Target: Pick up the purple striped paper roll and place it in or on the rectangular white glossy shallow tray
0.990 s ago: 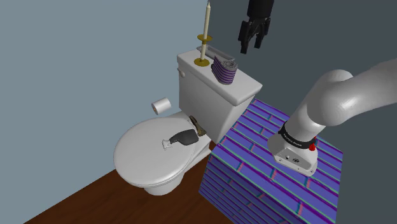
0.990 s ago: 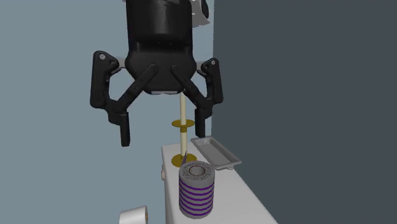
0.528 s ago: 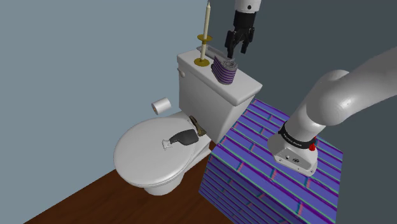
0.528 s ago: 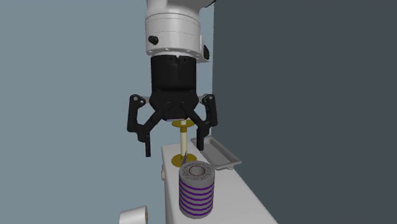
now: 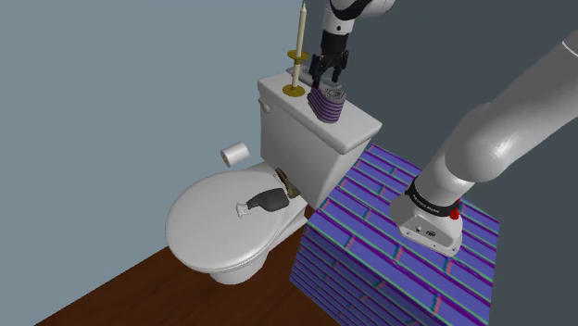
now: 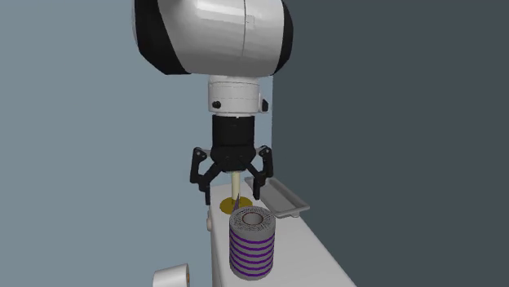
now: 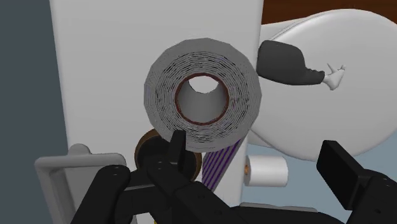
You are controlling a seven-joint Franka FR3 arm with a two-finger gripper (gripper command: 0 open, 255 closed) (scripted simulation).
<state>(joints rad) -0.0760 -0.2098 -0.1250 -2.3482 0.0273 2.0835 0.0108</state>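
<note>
Gripper (image 6: 231, 194), fingers spread wide and clasping nothing, is hovering over the purple striped paper roll (image 6: 251, 243), which is standing upright mid-lid on the toilet tank (image 5: 278, 89), white tray (image 6: 281, 197) lying along the lid's wall-side edge.

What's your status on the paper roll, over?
Gripper open, hovering just above purple striped roll. Roll upright on toilet tank, not gripped. Candlestick close beside gripper; tray just beyond.
</note>
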